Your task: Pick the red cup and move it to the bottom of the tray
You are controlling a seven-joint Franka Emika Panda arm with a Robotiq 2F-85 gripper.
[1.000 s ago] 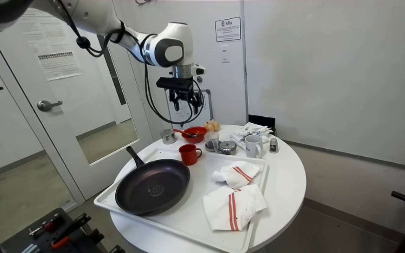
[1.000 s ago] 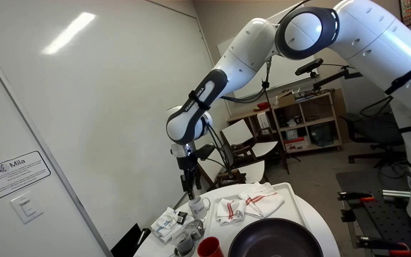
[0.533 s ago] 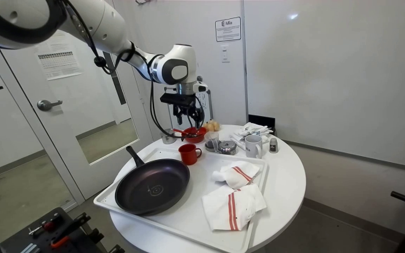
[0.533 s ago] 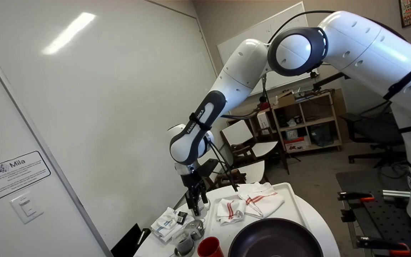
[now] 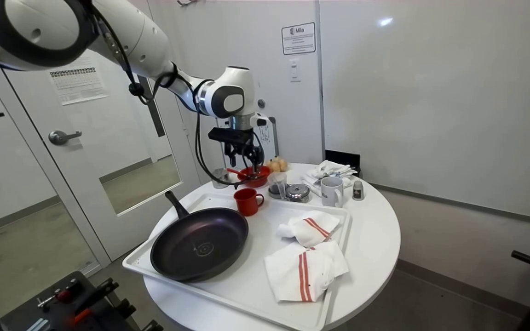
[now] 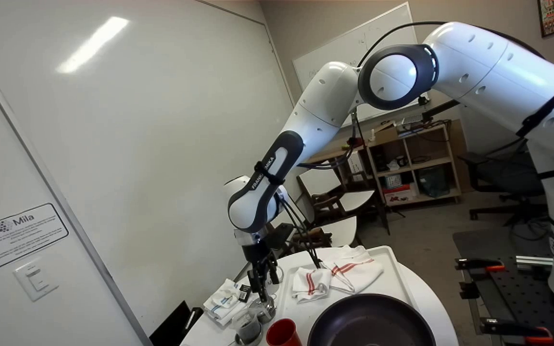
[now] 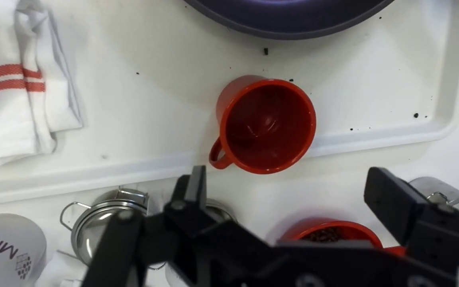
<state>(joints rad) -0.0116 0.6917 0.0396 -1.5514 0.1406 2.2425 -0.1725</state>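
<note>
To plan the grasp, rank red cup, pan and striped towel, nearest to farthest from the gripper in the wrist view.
1. Red cup: centre, nearest the open gripper.
2. Pan: top edge, partly cut off.
3. Striped towel: left edge.

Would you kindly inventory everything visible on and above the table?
red cup: 1, red, on tray
tray: 1, white, on table
table: 1, white, under tray
frying pan: 1, black, on tray
striped cloths: 2, white and red, on tray
bowl: 1, red, off tray
mug: 1, white, off tray
shaker: 1, grey, near mug
metal containers: at least 3, silver, off tray
tumbler: 1, clear, near bowl
likely onions: count unclear, tan, near bowl
cloth pile: 1, white, near mug
arm: 1, white, above table
fingers: 2, black, spread above table
</note>
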